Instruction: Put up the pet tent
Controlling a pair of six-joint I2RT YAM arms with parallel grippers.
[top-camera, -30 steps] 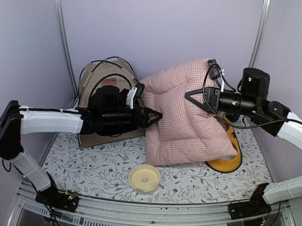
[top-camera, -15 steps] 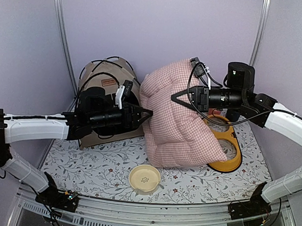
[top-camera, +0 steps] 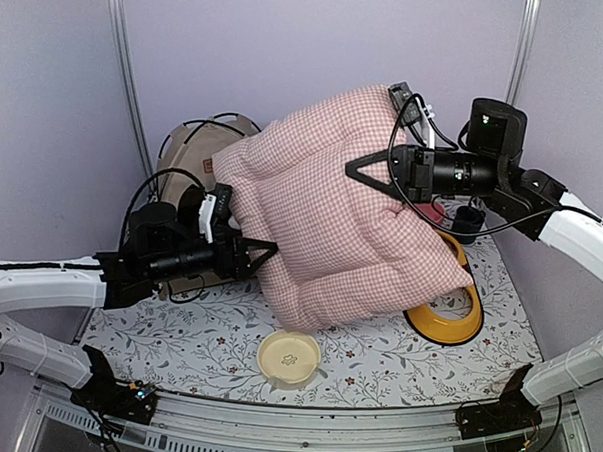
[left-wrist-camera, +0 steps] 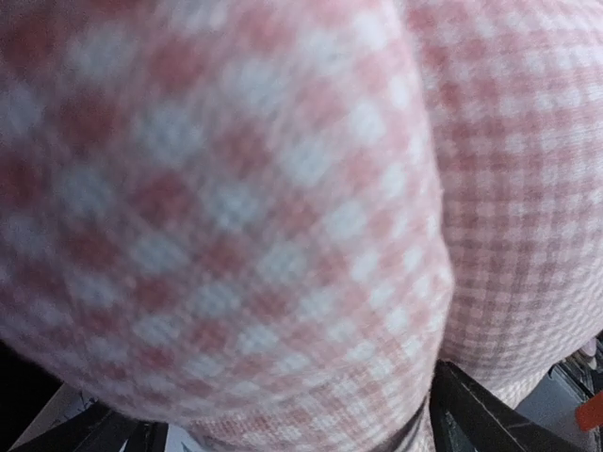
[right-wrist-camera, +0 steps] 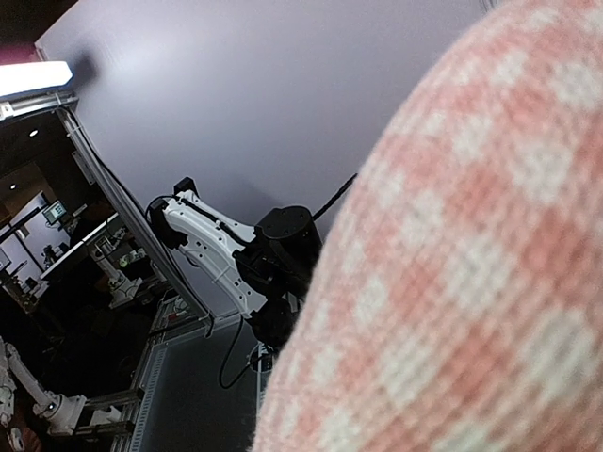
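The pet tent (top-camera: 181,147), tan with thin black poles, stands at the back left and is mostly hidden behind the pink-and-white checked cushion (top-camera: 332,217). Only my right gripper holds the cushion up, tilted over the middle of the table. My left gripper (top-camera: 267,252) is open at its lower left edge. My right gripper (top-camera: 362,175) is shut on its upper right part. The cushion fills the left wrist view (left-wrist-camera: 283,188), with one dark finger (left-wrist-camera: 476,414) at the bottom right. It also covers the right half of the right wrist view (right-wrist-camera: 490,282), where my fingers are hidden.
A yellow oval feeder tray (top-camera: 455,321) lies at the right, partly under the cushion. A small cream bowl (top-camera: 289,356) sits near the front edge on the floral mat (top-camera: 177,331). A small black object (top-camera: 469,221) stands behind the tray. Purple walls close in on the back and sides.
The cushion has been lifted and swung left, now covering most of the tent. My left arm pulled back leftward; my right gripper rose slightly.
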